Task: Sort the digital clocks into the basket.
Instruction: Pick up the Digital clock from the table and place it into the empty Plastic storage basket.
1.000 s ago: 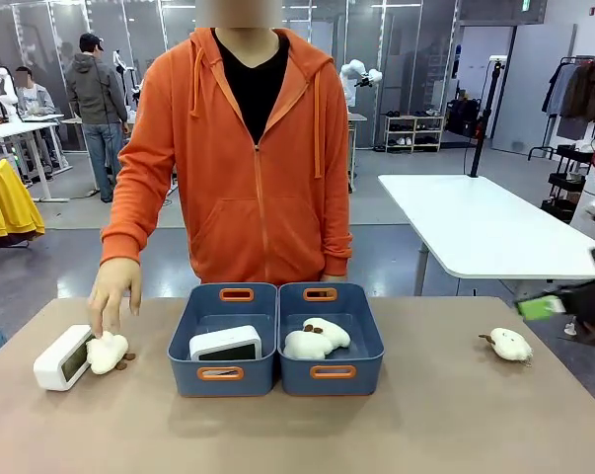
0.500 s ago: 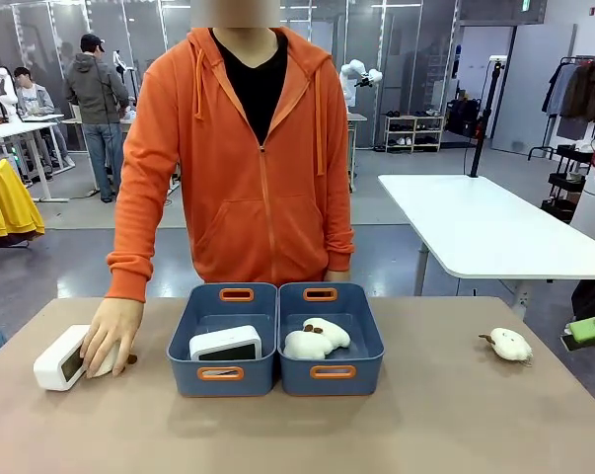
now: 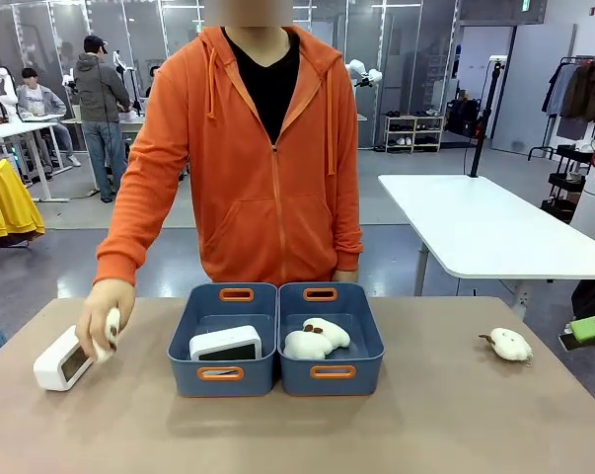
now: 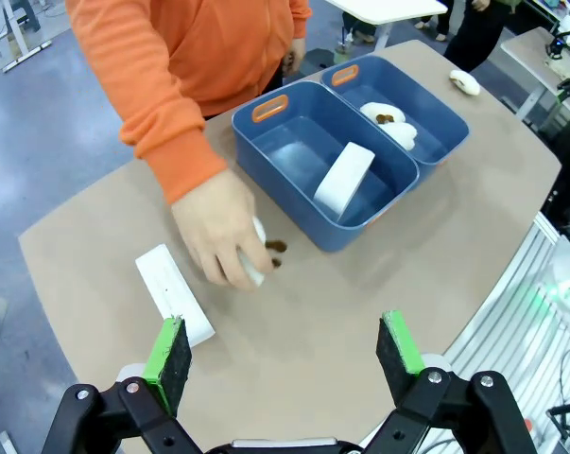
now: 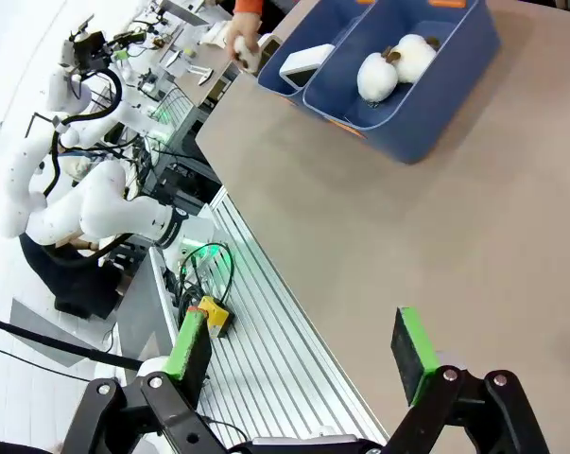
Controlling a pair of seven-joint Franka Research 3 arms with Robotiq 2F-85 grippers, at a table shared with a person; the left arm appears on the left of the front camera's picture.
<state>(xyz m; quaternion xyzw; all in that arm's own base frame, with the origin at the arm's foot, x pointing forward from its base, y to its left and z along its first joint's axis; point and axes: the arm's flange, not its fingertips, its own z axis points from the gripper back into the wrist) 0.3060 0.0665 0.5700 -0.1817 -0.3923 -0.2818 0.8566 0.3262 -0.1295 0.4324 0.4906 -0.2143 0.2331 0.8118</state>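
The left tool and right tool hang spread and empty above the desk. At near left, one clock lies on the desk. The other clock sits in the left basket. A person's hand holds a plush toy just beside the first.

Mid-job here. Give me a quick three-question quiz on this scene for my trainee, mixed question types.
1. True or false: one digital clock lies inside the left basket.
2. Fill in: the other clock lies on the table, out at the robot's ____ side.
3. Pick one: the left pincer is A) open and holding nothing, B) shut on a clock, C) shut on a plush toy.

Key: 1 true; 2 left; 3 A.
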